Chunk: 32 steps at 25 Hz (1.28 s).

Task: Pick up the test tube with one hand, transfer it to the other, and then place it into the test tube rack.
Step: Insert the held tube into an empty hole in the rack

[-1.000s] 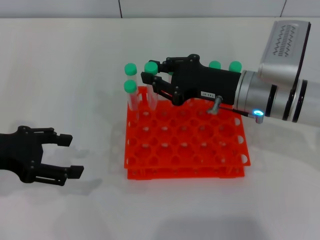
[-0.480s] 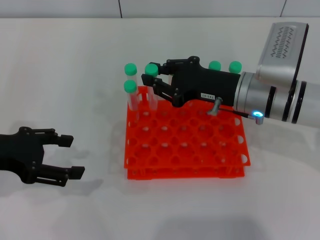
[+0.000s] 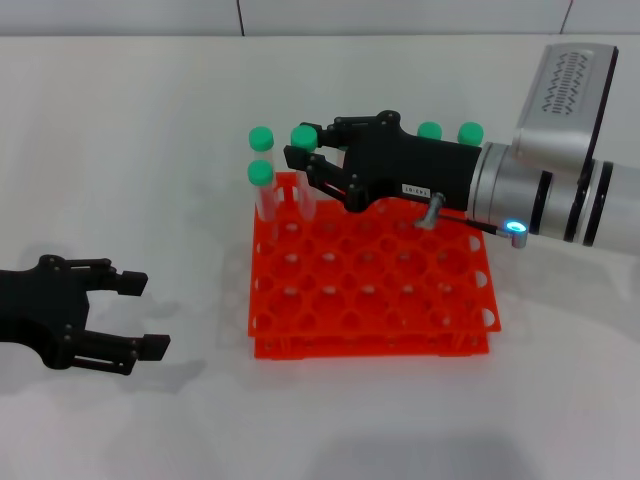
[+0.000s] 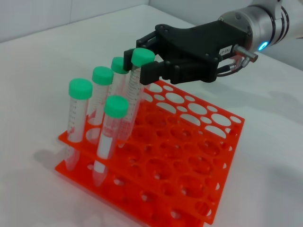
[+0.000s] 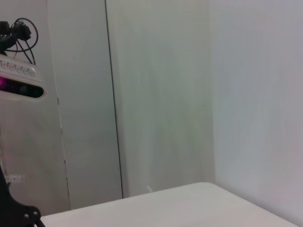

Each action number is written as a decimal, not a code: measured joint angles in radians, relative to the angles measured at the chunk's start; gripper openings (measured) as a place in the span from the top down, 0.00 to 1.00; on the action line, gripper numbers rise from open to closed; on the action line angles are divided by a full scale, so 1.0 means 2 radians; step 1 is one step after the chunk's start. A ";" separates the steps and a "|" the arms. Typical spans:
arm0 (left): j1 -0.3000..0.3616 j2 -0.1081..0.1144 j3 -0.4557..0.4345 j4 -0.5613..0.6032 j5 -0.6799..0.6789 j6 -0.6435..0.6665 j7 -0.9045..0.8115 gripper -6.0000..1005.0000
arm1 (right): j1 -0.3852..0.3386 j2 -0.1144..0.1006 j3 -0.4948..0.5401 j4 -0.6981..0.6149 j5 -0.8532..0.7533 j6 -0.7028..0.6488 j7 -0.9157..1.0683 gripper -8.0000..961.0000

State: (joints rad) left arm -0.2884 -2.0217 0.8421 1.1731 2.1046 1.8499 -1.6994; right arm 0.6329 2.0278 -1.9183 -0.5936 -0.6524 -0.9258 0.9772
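Note:
The test tube, clear with a green cap, is held up over the orange-red test tube rack. My right gripper, the labelled one, reaches over the back of the rack and is shut on the tube just below its cap. In the left wrist view the same gripper clasps the test tube, whose lower end is just above the rack. My left gripper rests low over the table, left of the rack, open and holding nothing.
Other green-capped tubes stand in the rack: two at the back left corner and two along the back right. The right wrist view shows a wall, a table edge, a camera unit with cables and part of a black gripper.
The left gripper has slipped a little toward the near edge of the table. The right gripper and the tube stay where they were.

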 joint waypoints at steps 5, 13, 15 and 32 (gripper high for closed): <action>0.000 0.000 0.000 -0.001 0.000 0.000 0.001 0.12 | 0.001 0.000 -0.003 0.000 0.003 0.002 0.000 0.72; 0.000 -0.001 0.000 -0.001 0.000 0.000 0.001 0.12 | 0.004 0.000 -0.011 0.000 0.008 0.014 0.000 0.72; 0.000 -0.001 0.000 -0.001 0.000 0.000 0.001 0.12 | 0.005 0.000 -0.013 0.000 0.009 0.017 0.000 0.72; -0.005 -0.001 0.000 -0.001 -0.001 -0.001 -0.001 0.12 | 0.003 0.000 -0.013 0.009 0.009 0.017 -0.001 0.72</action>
State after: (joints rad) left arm -0.2985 -2.0232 0.8421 1.1720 2.1033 1.8483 -1.7006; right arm 0.6397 2.0279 -1.9434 -0.5760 -0.6335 -0.8921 0.9751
